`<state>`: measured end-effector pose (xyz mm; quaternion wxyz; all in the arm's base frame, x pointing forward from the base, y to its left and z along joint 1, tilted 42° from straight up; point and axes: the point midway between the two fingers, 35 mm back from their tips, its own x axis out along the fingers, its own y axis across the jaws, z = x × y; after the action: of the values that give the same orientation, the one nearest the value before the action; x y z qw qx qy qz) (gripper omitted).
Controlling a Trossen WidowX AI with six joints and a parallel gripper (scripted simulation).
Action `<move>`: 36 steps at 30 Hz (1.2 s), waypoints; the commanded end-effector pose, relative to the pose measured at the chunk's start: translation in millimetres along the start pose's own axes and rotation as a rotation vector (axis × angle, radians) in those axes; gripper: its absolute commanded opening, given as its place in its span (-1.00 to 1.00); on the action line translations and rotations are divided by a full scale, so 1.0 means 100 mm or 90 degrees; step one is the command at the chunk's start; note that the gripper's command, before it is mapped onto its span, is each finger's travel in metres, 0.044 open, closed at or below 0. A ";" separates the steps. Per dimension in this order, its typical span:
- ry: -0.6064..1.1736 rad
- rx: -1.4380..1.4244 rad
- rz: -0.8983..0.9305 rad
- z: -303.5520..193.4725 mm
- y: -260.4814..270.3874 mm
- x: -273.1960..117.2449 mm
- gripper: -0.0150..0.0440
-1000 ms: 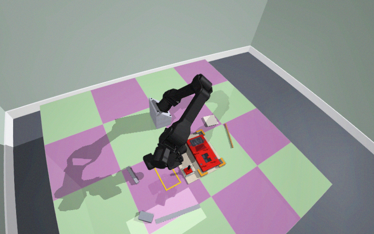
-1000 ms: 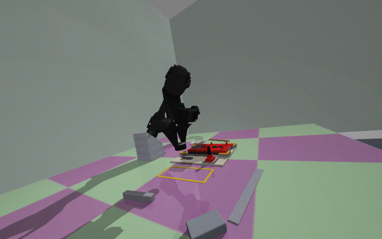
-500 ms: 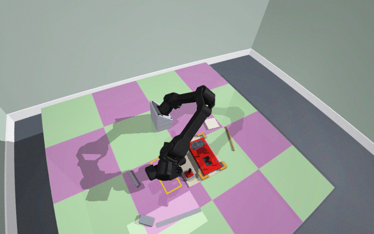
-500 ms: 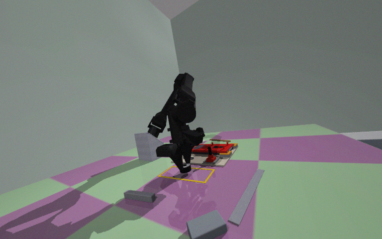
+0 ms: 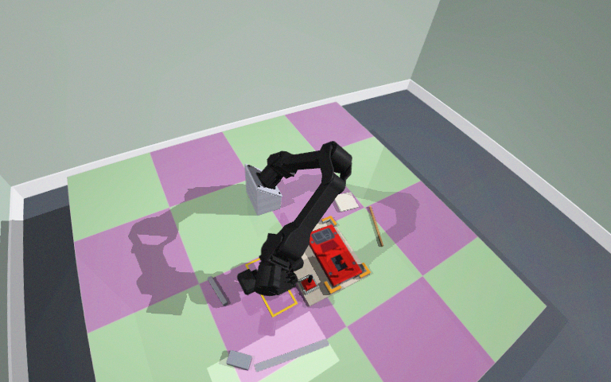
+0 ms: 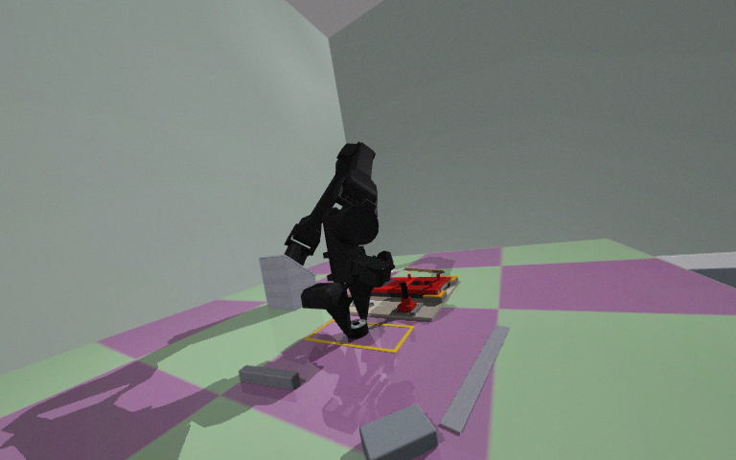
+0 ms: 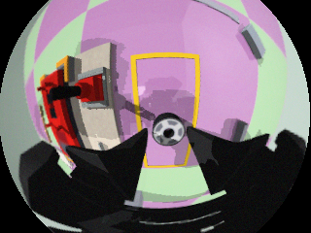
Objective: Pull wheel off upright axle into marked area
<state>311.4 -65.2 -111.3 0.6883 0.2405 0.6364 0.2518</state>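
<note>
The wheel (image 6: 357, 331) (image 7: 169, 132), black with a pale spoked hub, lies flat, hub up, inside the yellow outline of the marked area (image 5: 284, 310) (image 6: 404, 338) (image 7: 165, 55). My gripper (image 6: 356, 326) (image 7: 167, 130) is open, low over the table, with one fingertip on each side of the wheel. The wrist view shows a narrow gap at each side. The upright axle (image 5: 309, 278) (image 6: 403, 289) (image 7: 65, 92) is a bare black post on a red base, beside the marked area. In the top view the arm hides the wheel and fingertips.
The axle's base stands on a beige board (image 5: 315, 298) (image 7: 97, 58). A red panel (image 5: 340, 247) with orange corners lies beyond it. A short grey bar (image 5: 218, 290) (image 6: 268, 378), a grey block (image 5: 239, 360) (image 6: 399, 433) and a long grey strip (image 5: 292, 356) (image 6: 477, 379) lie around the marked area.
</note>
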 end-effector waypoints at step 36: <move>-0.002 0.004 -0.002 -0.84 0.34 -1.05 1.00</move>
<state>220.2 -107.1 -17.2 0.6886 0.2449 0.6361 0.2472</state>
